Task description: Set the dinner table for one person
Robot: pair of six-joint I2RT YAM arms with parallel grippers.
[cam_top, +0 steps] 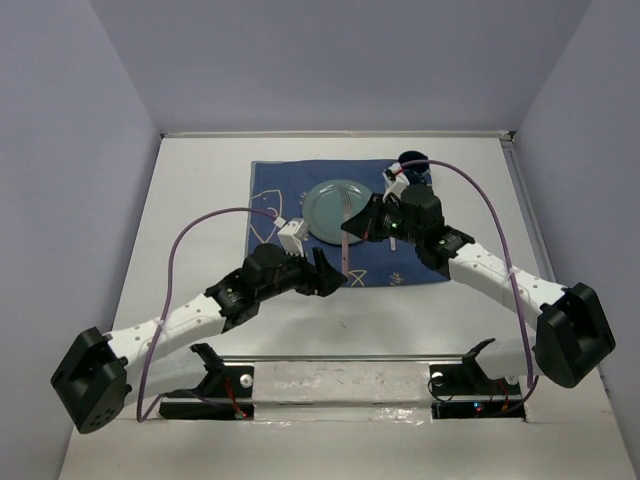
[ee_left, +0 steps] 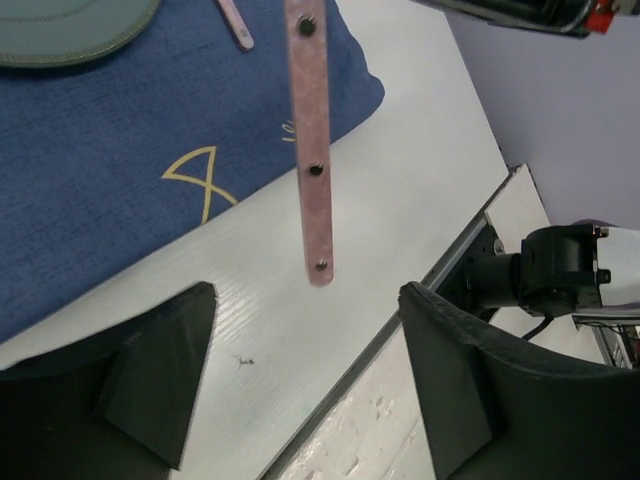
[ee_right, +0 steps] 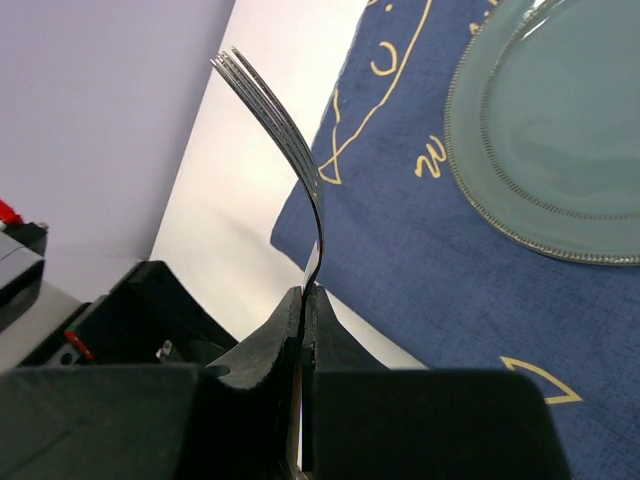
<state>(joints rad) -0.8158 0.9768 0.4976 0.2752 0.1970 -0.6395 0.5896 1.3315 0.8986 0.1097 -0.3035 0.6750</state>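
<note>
My right gripper is shut on a fork, whose metal tines stick up past the fingers. The fork's pink handle hangs down from that gripper over the near edge of the dark blue cloth. In the left wrist view the same handle reaches down toward my left gripper. That gripper is open, and the handle's end stays just beyond its fingers. A pale green plate lies on the cloth, which is spread on the white dinner table.
A dark blue cup stands at the cloth's back right corner. Another pink handle tip lies on the cloth near the plate. A metal rail runs along the table's near edge. Purple cables loop off both arms.
</note>
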